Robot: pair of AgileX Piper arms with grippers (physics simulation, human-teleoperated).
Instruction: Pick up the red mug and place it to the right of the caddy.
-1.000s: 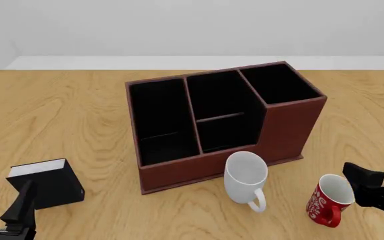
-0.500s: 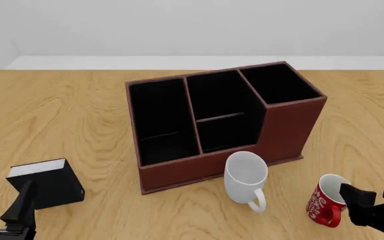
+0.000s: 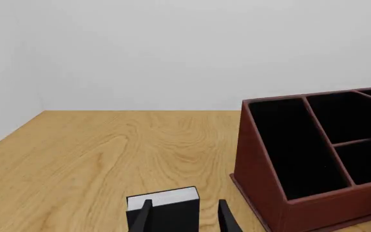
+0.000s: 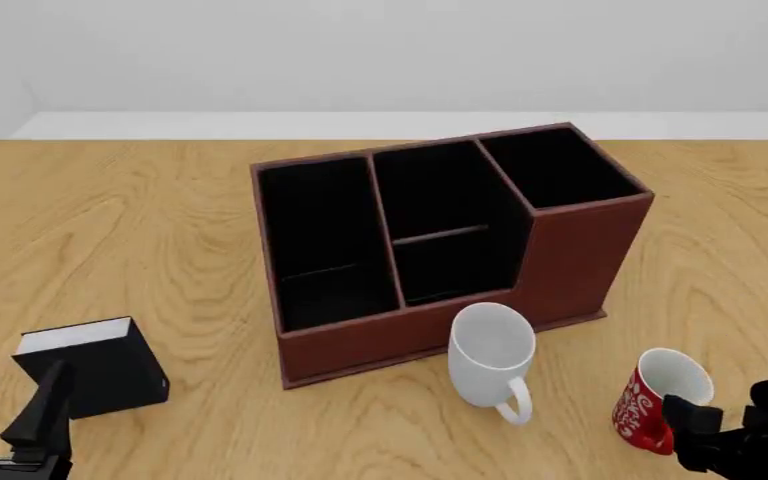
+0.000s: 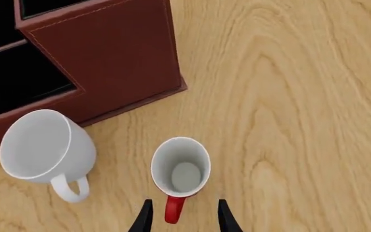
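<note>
— Starting at the left: the left gripper (image 4: 11, 430) sits parked at the near left edge, same spot as a second ago, fingers spread with nothing between them, and the small black box (image 4: 91, 368) with its white top lies just beyond it. Nothing happening there.

— And the middle?

— The caddy (image 4: 564, 255) has not shifted: a big reddish-brown box, leathery-looking with stitched edges, three black-lined compartments, the right one taller. The white mug (image 4: 492, 355), smooth and glossy, stands just in front of it, handle towards the near side.

— So the action is on the right.

— All of it. The right gripper (image 4: 735, 428) has dropped down and pulled nearer over the last second; it was up beside the rim, now it sits low at the near right corner. In the wrist view its fingers (image 5: 144, 217) stand apart on either side of the red handle, not yet pinched.

— Meaning?

— I'd judge it is lining up a grasp on the handle. The red mug (image 4: 654, 402) stands upright on the wood-grain table (image 4: 131, 230), unmoved, near and right of the white mug, white inside, white marks on red. Still to be lifted.
</note>
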